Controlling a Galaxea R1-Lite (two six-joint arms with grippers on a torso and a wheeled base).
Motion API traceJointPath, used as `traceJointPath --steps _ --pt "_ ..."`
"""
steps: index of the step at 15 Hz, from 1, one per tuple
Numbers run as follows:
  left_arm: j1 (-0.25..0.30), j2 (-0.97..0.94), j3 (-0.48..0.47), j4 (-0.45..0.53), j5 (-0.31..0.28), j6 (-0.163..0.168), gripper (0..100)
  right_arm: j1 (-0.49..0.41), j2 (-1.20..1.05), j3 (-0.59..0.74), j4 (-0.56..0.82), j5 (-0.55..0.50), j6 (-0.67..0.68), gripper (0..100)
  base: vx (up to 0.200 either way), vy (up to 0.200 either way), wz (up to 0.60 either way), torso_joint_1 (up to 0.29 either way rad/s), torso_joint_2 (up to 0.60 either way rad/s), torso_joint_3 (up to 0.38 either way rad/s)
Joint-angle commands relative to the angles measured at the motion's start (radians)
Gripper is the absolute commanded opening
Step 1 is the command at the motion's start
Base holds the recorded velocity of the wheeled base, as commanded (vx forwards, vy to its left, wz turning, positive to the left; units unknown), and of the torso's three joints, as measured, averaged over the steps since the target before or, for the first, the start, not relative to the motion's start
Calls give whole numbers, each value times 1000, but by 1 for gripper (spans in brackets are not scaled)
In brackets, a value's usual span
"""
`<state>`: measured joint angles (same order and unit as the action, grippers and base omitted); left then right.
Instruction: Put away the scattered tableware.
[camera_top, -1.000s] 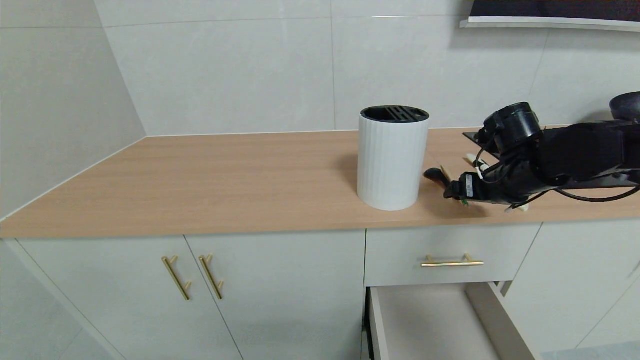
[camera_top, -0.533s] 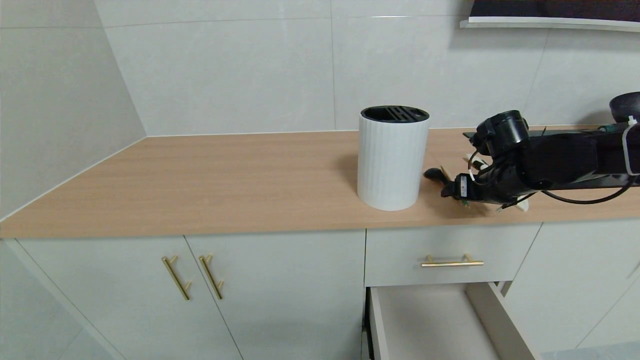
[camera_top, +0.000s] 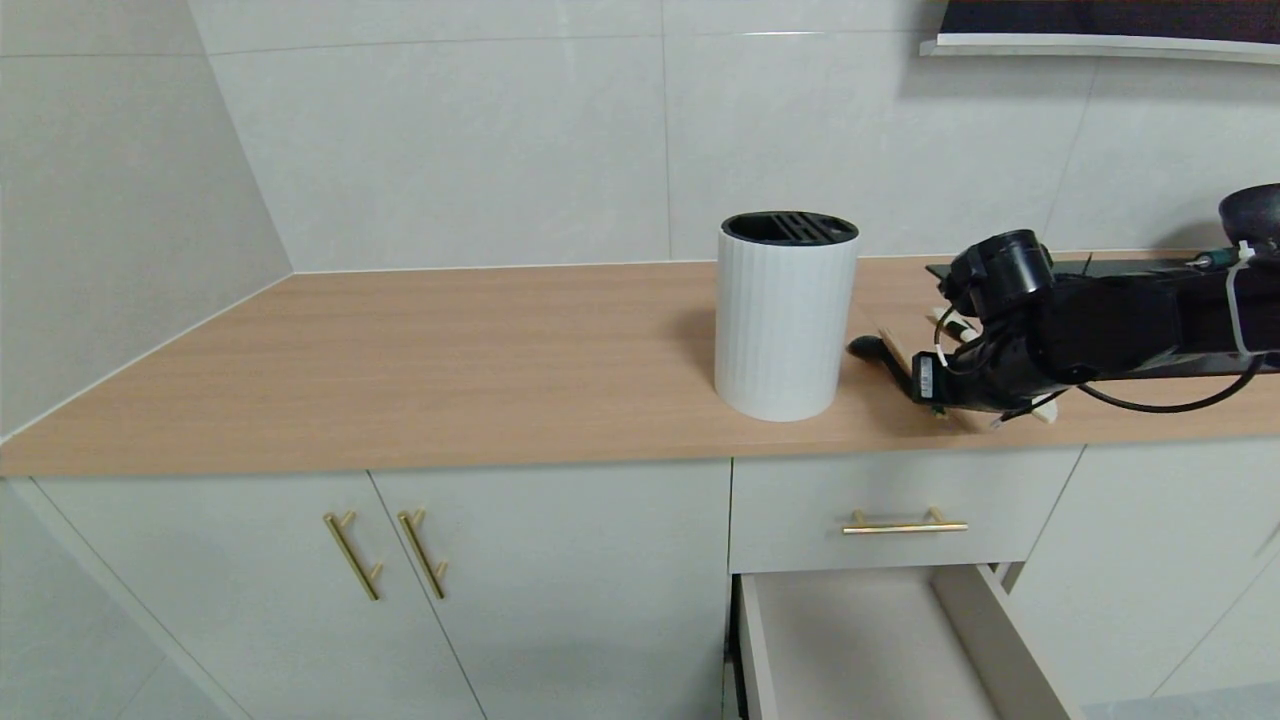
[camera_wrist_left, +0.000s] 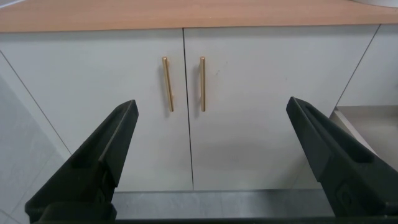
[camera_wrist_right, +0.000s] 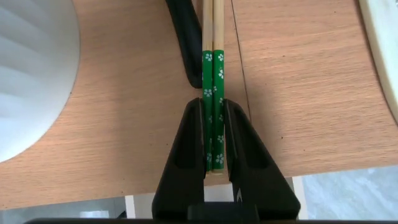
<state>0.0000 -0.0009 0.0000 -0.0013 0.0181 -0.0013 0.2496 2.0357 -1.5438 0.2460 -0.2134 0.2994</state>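
The right gripper has its fingers squeezed tight on a pair of chopsticks, gripping the green flowery ends. The sticks sit on the wood worktop just beside a black utensil and near the white holder, with a tiled wall behind. They run front to back, side by side, green ends at the front edge. The left gripper is wide open with nothing in it, facing the cabinet doors.

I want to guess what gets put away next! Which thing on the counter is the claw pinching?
The chopsticks with the green flowery ends, squeezed in the right claw. The black utensil right beside them lies loose on the wood.
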Motion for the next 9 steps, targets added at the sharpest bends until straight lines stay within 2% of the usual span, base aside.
traceJointPath --steps 1,5,7,9 --pt "0 1 0 0 0 0 100 0 -31 1 1 0 1 0 0 0 0 0 0 0" --pt "0 1 0 0 0 0 100 -3 -175 51 10 5 3 0 0 0 0 0 0 0" --pt "0 1 0 0 0 0 100 0 -331 182 10 26 0 0 0 0 0 0 0 0" --pt "0 1 0 0 0 0 100 2 -511 386 4 132 -2 0 0 0 0 0 0 0"
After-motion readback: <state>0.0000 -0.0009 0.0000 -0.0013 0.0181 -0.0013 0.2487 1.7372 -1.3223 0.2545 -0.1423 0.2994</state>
